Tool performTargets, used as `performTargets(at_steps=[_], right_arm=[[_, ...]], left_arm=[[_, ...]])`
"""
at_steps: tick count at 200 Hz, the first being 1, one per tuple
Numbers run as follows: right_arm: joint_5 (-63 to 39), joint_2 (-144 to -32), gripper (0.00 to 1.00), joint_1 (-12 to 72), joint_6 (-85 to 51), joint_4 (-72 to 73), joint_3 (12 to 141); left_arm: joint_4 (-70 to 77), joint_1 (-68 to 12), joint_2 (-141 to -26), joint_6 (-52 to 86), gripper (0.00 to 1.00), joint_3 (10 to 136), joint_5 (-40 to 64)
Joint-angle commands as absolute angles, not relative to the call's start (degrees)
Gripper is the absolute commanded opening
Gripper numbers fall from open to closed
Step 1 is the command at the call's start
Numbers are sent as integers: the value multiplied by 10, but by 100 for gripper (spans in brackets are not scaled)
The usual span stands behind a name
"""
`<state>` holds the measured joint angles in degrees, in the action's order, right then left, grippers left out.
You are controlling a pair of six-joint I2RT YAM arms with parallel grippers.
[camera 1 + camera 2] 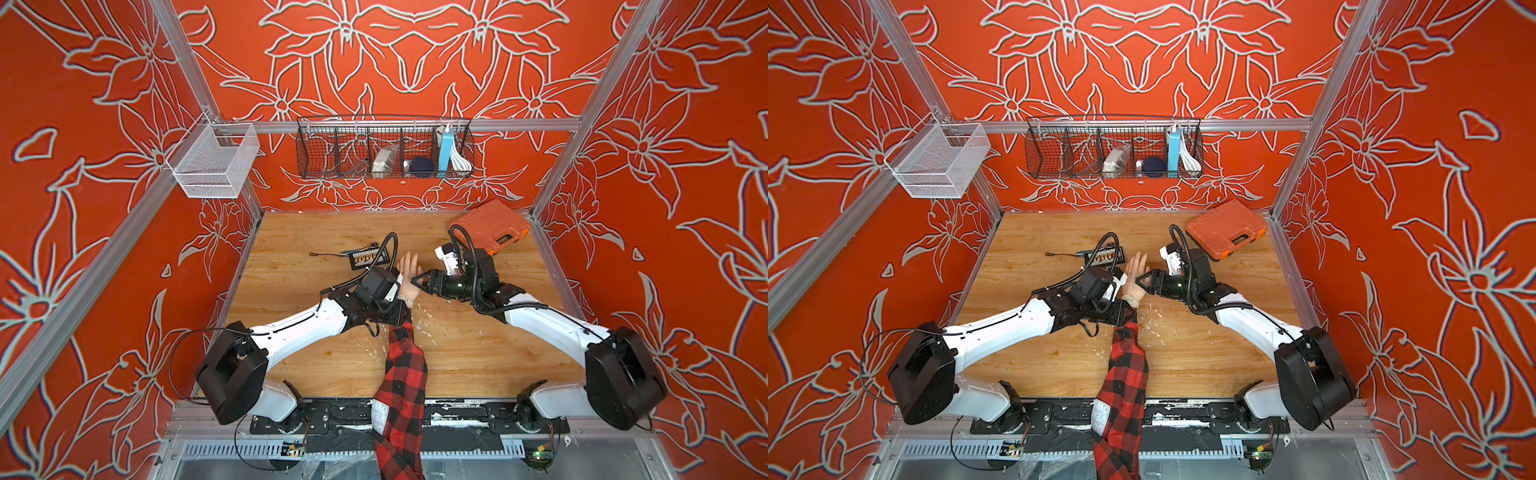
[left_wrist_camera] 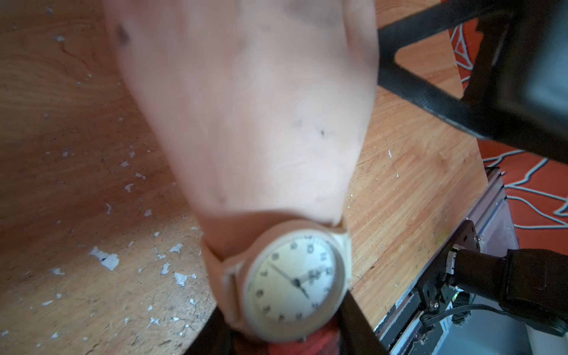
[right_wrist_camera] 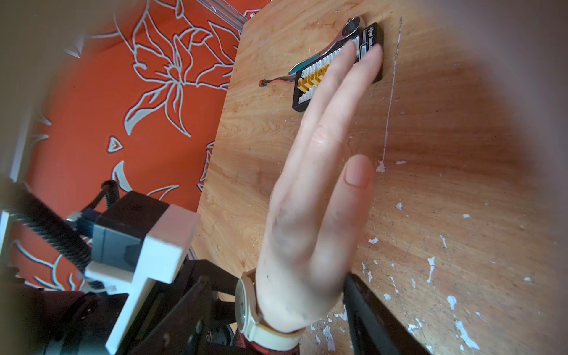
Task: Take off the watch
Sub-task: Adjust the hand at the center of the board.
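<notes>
Wooden table (image 1: 291,332), hand (image 1: 409,270) palm-down, watch (image 2: 295,285) on wrist, right tool (image 1: 413,281) apart, left tool (image 2: 284,330) unclear

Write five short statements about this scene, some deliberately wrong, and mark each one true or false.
1. The cream-strapped wristwatch with the pale round face is strapped on the wrist of the pale hand. True.
2. The arm's fabric sleeve is plain blue. False: it is checked red and black.
3. The orange plastic tool case lies at the far right corner of the wooden table. True.
4. The right gripper hangs over that case, far from the hand. False: it is close beside the hand.
5. The light blue box lies on the table. False: it stands in the black wire basket.
</notes>
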<state>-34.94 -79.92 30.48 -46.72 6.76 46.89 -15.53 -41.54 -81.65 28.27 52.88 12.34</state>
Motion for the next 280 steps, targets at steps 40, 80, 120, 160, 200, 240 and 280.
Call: performTargets(at_steps=[40,80,120,160,200,240,280], right_arm=[[-300,-843,72,325,-488,62,513],[-305,-849,70,329,-506,96,501],[-325,-854,53,338,-534,139,494],[-256,-832,36,341,-457,-8,532],[-157,-830,32,344,-376,-159,582],[-67,-875,29,360,-307,-309,664],[24,-944,27,383,-260,-434,740]], left_arm=[[-98,-421,-761,267,39,536,138],[-98,-421,-753,266,38,536,134],[-103,-421,-764,266,41,542,131],[-129,-421,-745,252,54,538,89],[-171,-420,-689,227,70,531,-6],[-206,-410,-633,170,77,526,-90],[-249,-360,-615,169,79,541,-78]])
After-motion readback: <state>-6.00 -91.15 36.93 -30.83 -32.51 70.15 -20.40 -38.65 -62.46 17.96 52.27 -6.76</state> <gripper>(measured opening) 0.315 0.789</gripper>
